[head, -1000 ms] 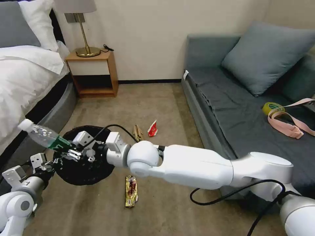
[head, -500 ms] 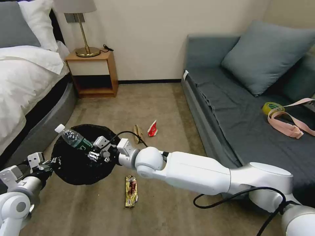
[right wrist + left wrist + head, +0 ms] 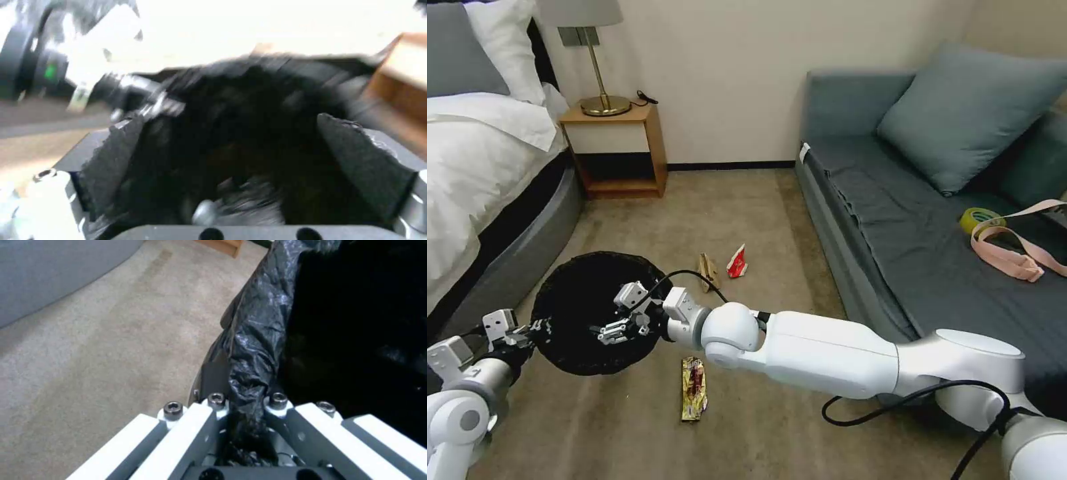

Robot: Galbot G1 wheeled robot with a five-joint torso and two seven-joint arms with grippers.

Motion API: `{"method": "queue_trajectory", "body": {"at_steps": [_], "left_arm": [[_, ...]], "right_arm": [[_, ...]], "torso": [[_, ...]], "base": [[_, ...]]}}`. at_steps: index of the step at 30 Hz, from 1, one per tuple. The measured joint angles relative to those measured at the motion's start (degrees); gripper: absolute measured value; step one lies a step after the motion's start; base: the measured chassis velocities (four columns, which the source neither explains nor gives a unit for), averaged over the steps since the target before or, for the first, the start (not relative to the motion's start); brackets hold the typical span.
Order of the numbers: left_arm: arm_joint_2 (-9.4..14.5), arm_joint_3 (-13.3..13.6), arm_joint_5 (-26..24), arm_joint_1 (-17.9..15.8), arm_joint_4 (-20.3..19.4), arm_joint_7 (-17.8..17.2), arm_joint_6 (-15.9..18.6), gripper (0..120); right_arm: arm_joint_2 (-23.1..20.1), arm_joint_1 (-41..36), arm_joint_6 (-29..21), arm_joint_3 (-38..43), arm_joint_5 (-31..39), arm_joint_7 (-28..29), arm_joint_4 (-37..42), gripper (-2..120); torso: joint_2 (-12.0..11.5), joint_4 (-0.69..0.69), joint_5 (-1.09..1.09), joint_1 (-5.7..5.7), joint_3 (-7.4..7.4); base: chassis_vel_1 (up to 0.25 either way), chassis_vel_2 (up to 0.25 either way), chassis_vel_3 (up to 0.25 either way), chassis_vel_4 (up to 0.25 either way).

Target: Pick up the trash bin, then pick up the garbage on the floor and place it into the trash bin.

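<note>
Fingers of the right gripper (image 3: 606,330) stand apart and empty over the mouth of the trash bin (image 3: 570,293); half a second ago they still carried the clear bottle above it, so that piece has likely dropped inside. Left gripper (image 3: 247,408) stays clamped on the bin's bagged rim. Beside the bin, the gold snack wrapper (image 3: 694,389), brown paper (image 3: 708,270) and red-and-white packet (image 3: 737,261) remain on the carpet.
</note>
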Motion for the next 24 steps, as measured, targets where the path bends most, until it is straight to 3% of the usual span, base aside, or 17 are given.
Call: {"method": "queue_trajectory", "body": {"at_steps": [3,7,8,11,12,16,17,22,24], "left_arm": [[0.02,-0.7,0.02,0.12,0.24,0.08,-0.1,1],[0.12,-2.13,1.38,0.45,0.62,0.39,-0.73,1],[0.12,-2.13,1.38,0.45,0.62,0.39,-0.73,1],[-0.02,-2.75,1.76,0.27,0.62,0.6,-0.95,1],[-0.02,-2.75,1.76,0.27,0.62,0.6,-0.95,1],[-0.24,-2.63,5.14,-0.23,1.21,1.23,-2.1,1],[-0.24,-2.63,5.14,-0.23,1.21,1.23,-2.1,1],[-0.55,-1.65,7.26,-0.55,1.21,1.51,-2.79,1],[-0.69,-1.52,7.42,-0.69,1.06,1.47,-2.8,1]], "right_arm": [[-2.32,-0.35,-0.03,3.08,-3.96,1.07,2.49,100],[-13.23,-4.18,-2.36,12.39,-13.17,4.11,7.4,100],[-13.23,-4.18,-2.36,12.39,-13.17,4.11,7.4,100],[-20.36,-12.08,-5.57,21.8,-14.89,8.51,12.28,100],[-20.36,-12.08,-5.57,21.8,-14.89,8.51,12.28,100],[-28.15,-27.61,-9.9,38.31,-17.6,10.8,19.39,100],[-28.15,-27.61,-9.9,38.31,-17.6,10.8,19.39,100],[-33.0,-49.35,-10.9,58.2,-20.05,11.52,28.29,100],[-33.01,-52.71,-10.92,61.83,-20.39,11.49,29.75,100]], "torso": [[0.0,0.0,0.01,0.0,0.0],[0.0,-0.03,0.02,0.0,0.0],[0.0,-0.03,0.02,0.0,0.0],[0.0,-0.04,0.03,0.0,0.0],[0.0,-0.04,0.03,0.0,0.0],[0.0,-0.03,0.03,0.0,0.0],[0.0,-0.03,0.03,0.0,0.0],[0.0,-0.05,0.02,-0.01,-0.01],[0.0,-0.02,0.01,0.0,-0.01]], "base": [[0.0,0.0,0.0,0.0],[0.0,0.0,0.0,0.0],[0.0,0.0,0.0,0.0],[0.0,0.0,0.0,0.0],[0.0,0.0,0.0,0.0],[0.0,0.0,0.0,0.0],[0.0,0.0,0.0,0.0],[0.0,0.0,0.0,0.0],[0.0,0.0,0.0,0.0]]}}
